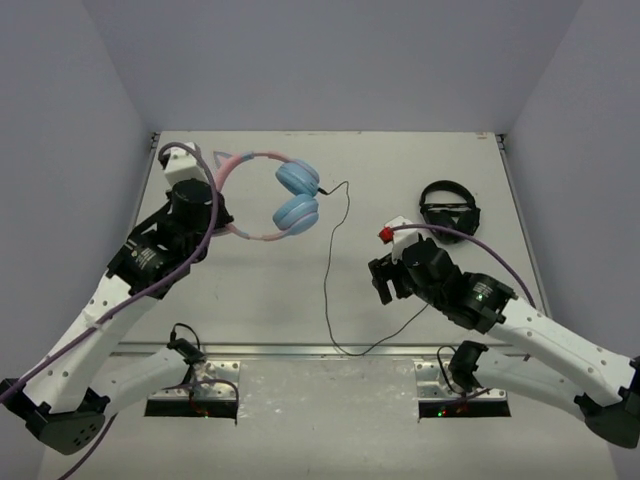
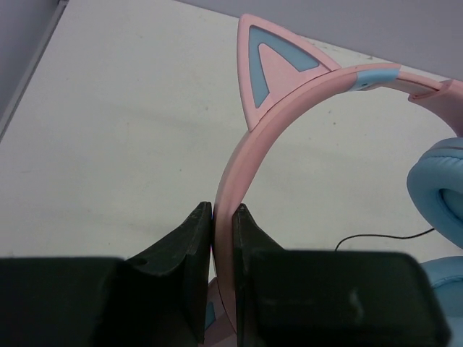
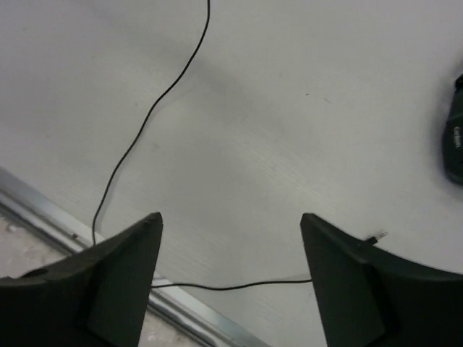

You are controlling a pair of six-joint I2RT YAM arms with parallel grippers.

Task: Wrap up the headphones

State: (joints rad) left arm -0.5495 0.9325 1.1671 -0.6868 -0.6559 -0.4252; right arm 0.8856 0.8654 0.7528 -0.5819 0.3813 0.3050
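The headphones have a pink headband [image 1: 252, 157] with cat ears and two light blue earcups [image 1: 297, 195], at the back left of the table. My left gripper [image 1: 222, 214] is shut on the headband [image 2: 249, 137]; in the left wrist view both fingers [image 2: 189, 238] press its pink strip just below a cat ear [image 2: 271, 61]. A thin black cable [image 1: 328, 280] runs from the earcups toward the front edge and curves right. My right gripper [image 1: 381, 282] is open and empty above the table, with the cable [image 3: 145, 123] passing between and under its fingers and the plug [image 3: 376, 236] by the right finger.
Smaller all-black headphones [image 1: 449, 208] lie at the back right, and show at the right edge of the right wrist view [image 3: 454, 144]. A metal strip [image 1: 300, 350] marks the table's front edge. Grey walls stand on three sides.
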